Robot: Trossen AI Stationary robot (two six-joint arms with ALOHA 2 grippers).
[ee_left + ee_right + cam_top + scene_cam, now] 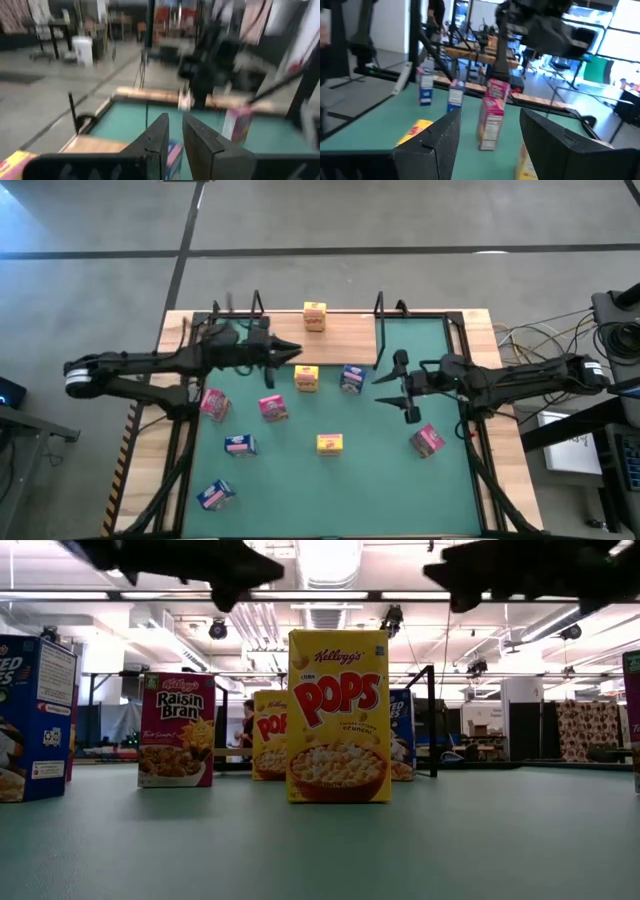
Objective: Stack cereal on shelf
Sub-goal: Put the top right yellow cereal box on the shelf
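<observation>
The shelf (340,328) is a light-wood board with black wire brackets along the table's far edge. One yellow cereal box (315,315) stands on it. The other boxes stand on the green mat: yellow (306,378), blue (351,379), two pink (213,404) (273,408), blue (240,444), yellow (330,443), pink (428,440), blue (215,495). My left gripper (292,350) (175,127) hovers near the shelf's front edge, its fingers almost together and empty. My right gripper (403,387) (490,125) is open and empty above the mat's right part, right of the blue box.
Upright wire brackets (256,305) (379,305) stand on the shelf. In the low view the yellow Pops box (338,715) stands nearest, with a pink Raisin Bran box (177,730) and a blue box (35,720) to its left. Cables lie beyond the table's right edge (520,340).
</observation>
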